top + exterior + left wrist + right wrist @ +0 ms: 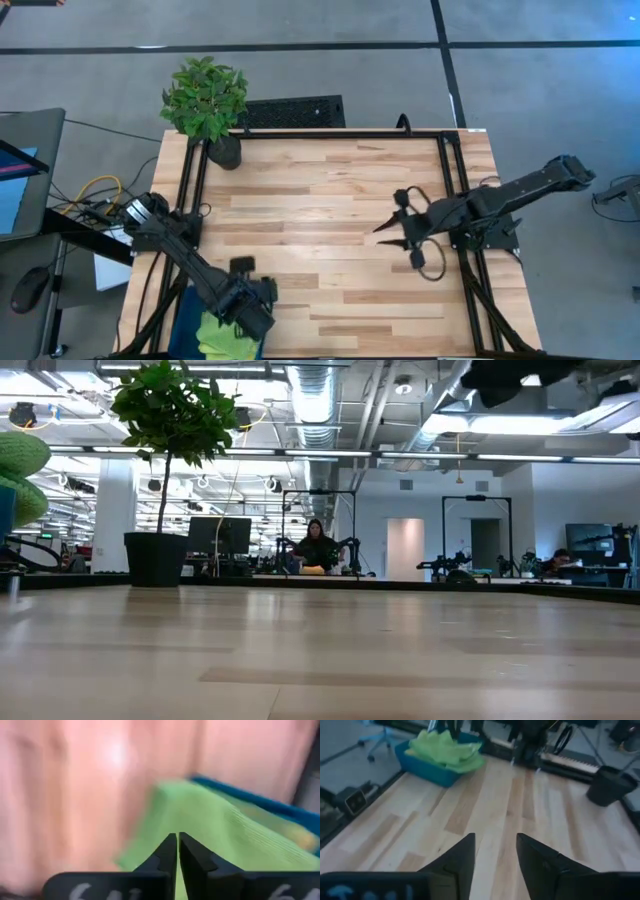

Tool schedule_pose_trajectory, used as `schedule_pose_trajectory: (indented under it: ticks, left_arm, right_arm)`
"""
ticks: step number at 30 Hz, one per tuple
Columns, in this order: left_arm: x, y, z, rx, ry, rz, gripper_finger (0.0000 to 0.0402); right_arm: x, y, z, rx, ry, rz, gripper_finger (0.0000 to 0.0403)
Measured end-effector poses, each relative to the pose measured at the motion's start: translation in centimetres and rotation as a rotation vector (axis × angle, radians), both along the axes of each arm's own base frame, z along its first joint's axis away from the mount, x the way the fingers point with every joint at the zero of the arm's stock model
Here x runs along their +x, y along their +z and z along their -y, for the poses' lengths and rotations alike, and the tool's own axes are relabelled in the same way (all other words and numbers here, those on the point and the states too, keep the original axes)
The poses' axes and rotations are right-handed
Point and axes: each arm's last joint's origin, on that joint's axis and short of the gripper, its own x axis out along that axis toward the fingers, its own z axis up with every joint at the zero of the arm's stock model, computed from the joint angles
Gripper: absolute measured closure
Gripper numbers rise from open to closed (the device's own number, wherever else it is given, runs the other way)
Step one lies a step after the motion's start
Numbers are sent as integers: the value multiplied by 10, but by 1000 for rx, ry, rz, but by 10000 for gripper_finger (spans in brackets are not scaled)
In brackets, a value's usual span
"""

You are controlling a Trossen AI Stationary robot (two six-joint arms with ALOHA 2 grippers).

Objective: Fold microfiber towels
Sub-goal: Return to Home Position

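The wooden table (pixel 330 200) carries the blue bin (pixel 427 770) at one corner. The lime-green microfiber towels (pixel 447 750) lie heaped inside it, rising above its rim. The left claw (pixel 178 837) hangs right over that heap, pinched narrow and holding nothing, so I judge it must rise clear of the bin before swinging home. The right claw (pixel 495 840) is well apart from the bin across the table, points toward it, and is partly open and empty.
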Motion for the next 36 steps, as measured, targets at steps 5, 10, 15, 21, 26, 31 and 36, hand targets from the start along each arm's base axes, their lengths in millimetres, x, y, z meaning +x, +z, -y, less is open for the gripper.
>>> schedule_pose_trajectory:
  ticks: [5,10,15,21,26,31,36]
  left_arm:
    - [6,21,-25,162,-135,168,398]
    - [4,54,-54,225,-175,315,400]
    - [-7,71,-88,206,-230,502,401]
    - [-32,64,-143,20,-265,773,401]
    - [-62,50,-182,2,-288,974,401]
    - [-95,26,-205,72,-262,1094,401]
    - [-128,4,-214,100,-222,1187,401]
  right_arm:
    - [-19,11,11,12,-64,29,298]
    - [-37,19,20,53,-98,38,369]
    - [-51,24,27,53,-108,64,388]
    - [-62,29,31,58,-111,101,381]
    - [-69,30,34,43,-109,113,398]
    - [-76,29,36,68,-108,151,391]
    - [-81,10,37,95,-97,190,382]
